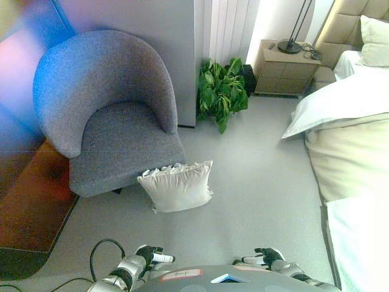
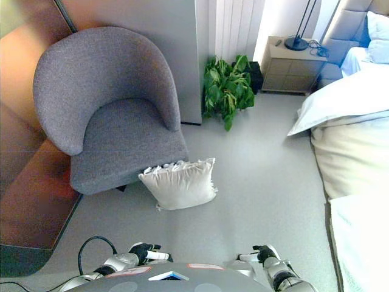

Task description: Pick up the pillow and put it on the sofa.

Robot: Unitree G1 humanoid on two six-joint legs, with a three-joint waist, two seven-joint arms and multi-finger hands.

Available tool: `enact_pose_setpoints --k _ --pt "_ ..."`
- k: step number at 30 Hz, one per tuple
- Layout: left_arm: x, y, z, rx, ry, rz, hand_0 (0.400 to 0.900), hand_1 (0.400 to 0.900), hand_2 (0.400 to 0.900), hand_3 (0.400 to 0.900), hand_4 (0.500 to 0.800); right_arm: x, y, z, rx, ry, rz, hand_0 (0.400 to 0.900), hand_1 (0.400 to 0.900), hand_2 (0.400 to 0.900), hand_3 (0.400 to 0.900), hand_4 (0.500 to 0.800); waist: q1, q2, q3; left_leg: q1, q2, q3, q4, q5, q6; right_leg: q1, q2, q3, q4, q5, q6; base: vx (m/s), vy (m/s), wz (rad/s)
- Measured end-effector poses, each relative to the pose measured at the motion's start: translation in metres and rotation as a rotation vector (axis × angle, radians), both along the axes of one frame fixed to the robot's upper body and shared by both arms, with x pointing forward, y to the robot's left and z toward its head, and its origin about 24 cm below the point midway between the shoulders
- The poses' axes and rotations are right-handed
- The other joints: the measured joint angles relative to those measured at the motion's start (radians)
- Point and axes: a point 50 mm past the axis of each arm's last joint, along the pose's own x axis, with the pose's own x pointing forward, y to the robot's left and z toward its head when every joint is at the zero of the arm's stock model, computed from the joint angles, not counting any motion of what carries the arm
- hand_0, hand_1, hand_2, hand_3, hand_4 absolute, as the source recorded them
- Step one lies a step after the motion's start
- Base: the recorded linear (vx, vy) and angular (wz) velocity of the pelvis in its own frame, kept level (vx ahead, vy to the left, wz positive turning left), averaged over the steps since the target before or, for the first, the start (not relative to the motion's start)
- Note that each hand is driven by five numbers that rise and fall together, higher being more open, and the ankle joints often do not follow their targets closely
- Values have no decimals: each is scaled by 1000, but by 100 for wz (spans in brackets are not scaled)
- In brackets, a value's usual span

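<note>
Against the sofa (image 1: 115, 115), pillow (image 1: 177, 186) stands upright, widthwise.

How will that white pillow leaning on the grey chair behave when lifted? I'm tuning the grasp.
The pillow looks plump and creased, so it is probably soft and will sag around the fingers. It seems light for its size. It stands on edge against the chair, so a push may topple it flat. Both the left hand and the right hand hang low, holding nothing.

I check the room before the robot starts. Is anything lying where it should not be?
Yes: the white pillow stands on the floor, leaning against the front of the grey chair instead of lying on its seat. Nothing else looks odd.
</note>
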Motion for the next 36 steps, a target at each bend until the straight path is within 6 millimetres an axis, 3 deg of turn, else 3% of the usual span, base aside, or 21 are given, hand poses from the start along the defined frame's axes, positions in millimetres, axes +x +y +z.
enact_pose_setpoints --k 4,8,10,12,14,16,19,20,21,22,23,25,27,29,32,36 --pt "3 0 0 15 -16 5 900 900 900 900 800 0 1 0 5 3 -20 900 900 900 900 800 -1 -1 1 3 6 8 1 0 0 -7 7 10 2 0 0 -1 -216 -14" --pt "7 1 1 11 -39 121 900 900 900 900 800 7 2 1 18 -21 -35 900 900 900 900 800 -2 -4 15 -31 31 28 36 0 2 -58 32 62 30 -13 -10 -44 -245 -25" --pt "13 5 3 17 -77 230 900 900 900 900 800 20 6 2 27 -52 -25 900 900 900 900 800 3 -32 63 -75 39 23 145 2 7 -94 34 89 78 -34 -37 13 -141 -45" --pt "15 15 5 32 -136 352 900 900 900 900 800 27 8 4 27 -63 -3 900 900 900 900 800 14 -52 93 -154 50 -17 322 14 8 -105 33 109 107 -44 -62 135 42 -39" --pt "25 17 8 1 -201 431 900 900 900 900 800 26 2 4 11 -53 -1 900 900 900 900 800 28 -64 113 -240 47 -63 455 32 -32 -81 10 132 93 -37 -86 239 133 -17" --pt "25 12 8 -33 -205 444 900 900 900 900 800 27 -9 6 -15 -50 -3 900 900 900 900 800 31 -36 125 -253 40 -42 371 29 -39 -79 3 118 83 -33 -92 335 162 -15" --pt "21 7 5 -72 -197 502 900 900 900 900 800 25 -18 8 -38 -53 21 900 900 900 900 800 32 -10 127 -262 37 8 176 30 -42 -80 -4 44 54 -34 -91 412 143 -13" --pt "18 3 4 -84 -183 536 900 900 900 900 800 24 -23 9 -48 -49 45 900 900 900 900 800 52 22 120 -254 44 56 128 -15 -20 -57 26 47 14 -35 -81 425 175 11" --pt "19 -2 3 -98 -179 535 900 900 900 900 800 23 -29 11 -55 -50 43 900 900 900 900 800 65 61 124 -259 74 59 102 -29 -6 -61 64 57 54 -36 -71 405 170 11" --pt "20 4 4 -92 -190 533 900 900 900 900 800 26 -23 9 -42 -60 30 900 900 900 900 800 67 44 138 -254 89 79 116 53 -7 -69 66 53 184 -112 -55 450 163 10" --pt "19 11 5 -77 -198 539 900 900 900 900 800 25 -14 7 -19 -60 34 900 900 900 900 800 57 29 142 -255 91 93 124 59 -7 -65 60 55 215 -153 -55 397 142 0" --pt "19 16 6 -74 -208 559 900 900 900 900 800 21 -7 4 -3 -49 35 900 900 900 900 800 62 -7 130 -256 88 125 143 66 -5 -24 45 56 172 -166 -52 557 230 -22" --pt "17 16 6 -84 -206 573 900 900 900 900 800 18 -9 4 -21 -23 62 900 900 900 900 800 70 -20 122 -244 48 137 129 77 2 10 11 76 145 -174 -36 545 275 -16" --pt "20 17 7 -87 -212 574 900 900 900 900 800 14 -7 3 -21 2 61 900 900 900 900 800 91 -39 121 -215 2 162 130 104 65 39 -23 137 117 -177 -12 482 228 27" --pt "18 33 9 -51 -202 592 900 900 900 900 800 15 18 -2 40 7 88 900 900 900 900 800 122 -82 120 -216 -21 162 211 21 71 64 -53 124 131 -167 -2 408 208 52" --pt "24 30 10 -52 -160 509 900 900 900 900 800 15 20 -2 37 8 81 900 900 900 900 800 112 -106 88 -192 -60 123 182 -7 99 -3 -96 82 356 -163 -8 372 125 44"
